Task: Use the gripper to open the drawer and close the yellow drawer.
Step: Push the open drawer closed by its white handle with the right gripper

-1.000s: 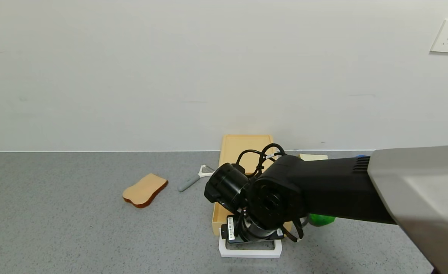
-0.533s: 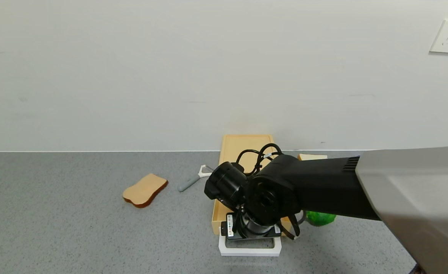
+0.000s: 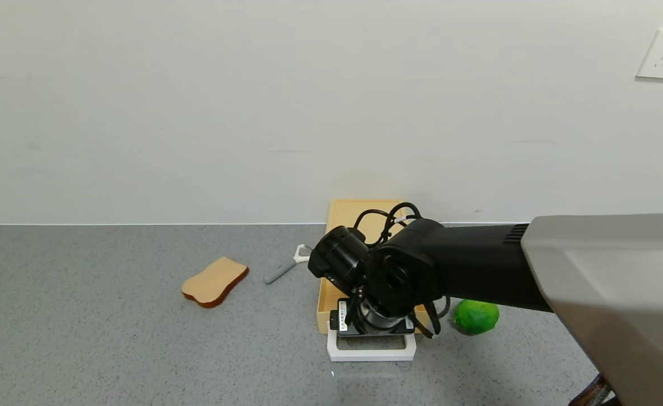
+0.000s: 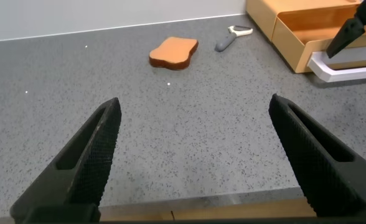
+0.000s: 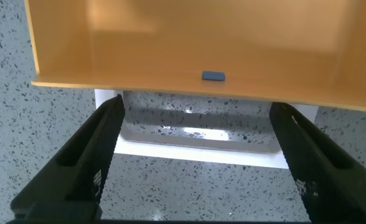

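Observation:
The pale yellow-tan drawer stands partly pulled out of its flat case by the wall. Its white loop handle points toward me. My right gripper hangs over the drawer's front edge and the handle, mostly hidden under its own wrist. In the right wrist view the gripper is open, jaws wide apart over the handle, below the drawer front, holding nothing. My left gripper is open and empty over bare table, far from the drawer.
A green lime lies just right of the drawer. A tan bread slice and a grey-handled peeler lie to its left. The wall runs close behind the case. The table's front edge shows under the left gripper.
The drawer and its handle have slid back toward the wall, and my right gripper has moved that way with them. The lime now shows more fully.

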